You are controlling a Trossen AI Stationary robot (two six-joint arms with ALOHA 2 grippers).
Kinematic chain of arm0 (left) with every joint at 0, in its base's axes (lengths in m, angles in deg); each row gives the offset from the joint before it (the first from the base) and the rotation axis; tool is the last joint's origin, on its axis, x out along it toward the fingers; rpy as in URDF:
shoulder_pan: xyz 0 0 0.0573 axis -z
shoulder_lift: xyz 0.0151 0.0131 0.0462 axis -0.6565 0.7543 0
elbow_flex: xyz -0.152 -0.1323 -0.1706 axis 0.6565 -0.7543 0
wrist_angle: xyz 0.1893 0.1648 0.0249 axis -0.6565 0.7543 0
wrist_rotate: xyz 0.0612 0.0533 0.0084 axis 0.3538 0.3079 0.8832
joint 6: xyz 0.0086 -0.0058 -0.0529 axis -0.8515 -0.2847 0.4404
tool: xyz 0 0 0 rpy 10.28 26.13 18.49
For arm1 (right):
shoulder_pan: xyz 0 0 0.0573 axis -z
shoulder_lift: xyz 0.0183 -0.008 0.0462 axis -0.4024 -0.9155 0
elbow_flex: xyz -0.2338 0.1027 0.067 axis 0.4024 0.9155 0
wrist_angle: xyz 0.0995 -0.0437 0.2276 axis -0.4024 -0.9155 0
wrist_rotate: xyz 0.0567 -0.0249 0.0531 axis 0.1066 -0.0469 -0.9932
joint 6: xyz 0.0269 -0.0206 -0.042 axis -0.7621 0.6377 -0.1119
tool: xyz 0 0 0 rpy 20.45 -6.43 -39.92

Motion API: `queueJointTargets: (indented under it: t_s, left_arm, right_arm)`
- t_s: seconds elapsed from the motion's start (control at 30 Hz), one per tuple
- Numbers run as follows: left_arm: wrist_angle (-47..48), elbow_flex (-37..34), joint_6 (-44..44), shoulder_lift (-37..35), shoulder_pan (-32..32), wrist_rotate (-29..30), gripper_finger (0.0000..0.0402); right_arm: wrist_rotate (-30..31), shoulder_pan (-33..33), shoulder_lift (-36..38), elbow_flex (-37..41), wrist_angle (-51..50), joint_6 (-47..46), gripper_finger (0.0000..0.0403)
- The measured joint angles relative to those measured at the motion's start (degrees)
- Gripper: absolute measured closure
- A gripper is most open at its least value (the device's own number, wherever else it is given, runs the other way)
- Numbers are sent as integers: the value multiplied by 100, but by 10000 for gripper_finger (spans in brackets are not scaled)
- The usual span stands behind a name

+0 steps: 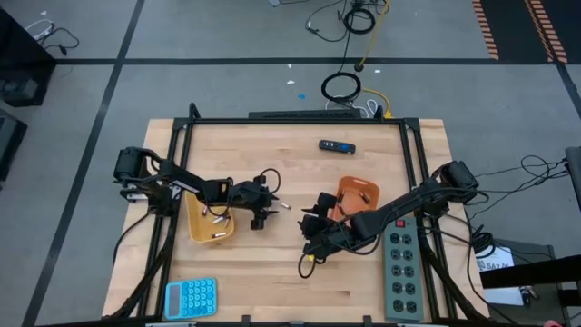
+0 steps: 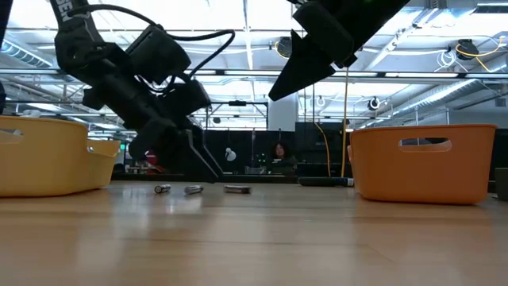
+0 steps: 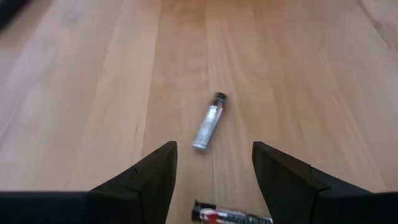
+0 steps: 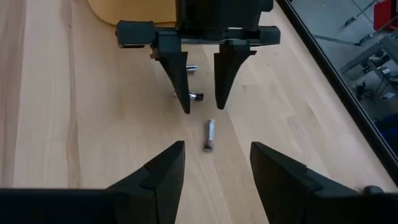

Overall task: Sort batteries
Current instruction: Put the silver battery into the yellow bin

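Batteries loose on the wood, both grippers empty above them

Batteries (image 4: 209, 135) lie between the two trays, on bare wood near the table's middle. The low view shows three in a short row, well clear of either tray wall, so a finger can come down on each side of any one of them.

The left gripper (image 1: 259, 216) hangs just beside the yellow tray (image 1: 195, 232), tilted down toward the row. Its jaws stand wide with nothing between them. In its wrist view a silvery cell (image 3: 209, 121) lies ahead of the fingers, nearly in line with the gap, and a second, red-marked cell (image 3: 231, 215) lies crosswise right at the fingertips. The gap looks set for a cell taken across its width; the nearer cell seems the likelier target, though I cannot tell which is meant.

The right gripper (image 1: 313, 238) sits raised near the orange tray (image 1: 359, 192), jaws parted and empty, facing the left one across the same cells. It appears to wait while the left arm works.

A few cells already lie in the yellow tray; whether the orange one holds any I cannot tell. Sorting looks partly done. The tilted approach risks nudging a round cell so that it rolls.
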Motion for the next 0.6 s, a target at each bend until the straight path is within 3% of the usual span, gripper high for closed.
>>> queueJointTargets:
  t_s: [0.2,0.37,0.6]
  left_arm:
    - [88,348,-214,23,-139,-21,183]
    - [753,1385,-466,441,-468,-344,183]
    - [1888,2858,-947,1511,-1133,-1112,183]
  right_arm:
    - [24,75,0,0,-6,92,229]
    - [-235,269,93,4,-106,254,229]
    - [345,61,668,4,-1023,-162,229]
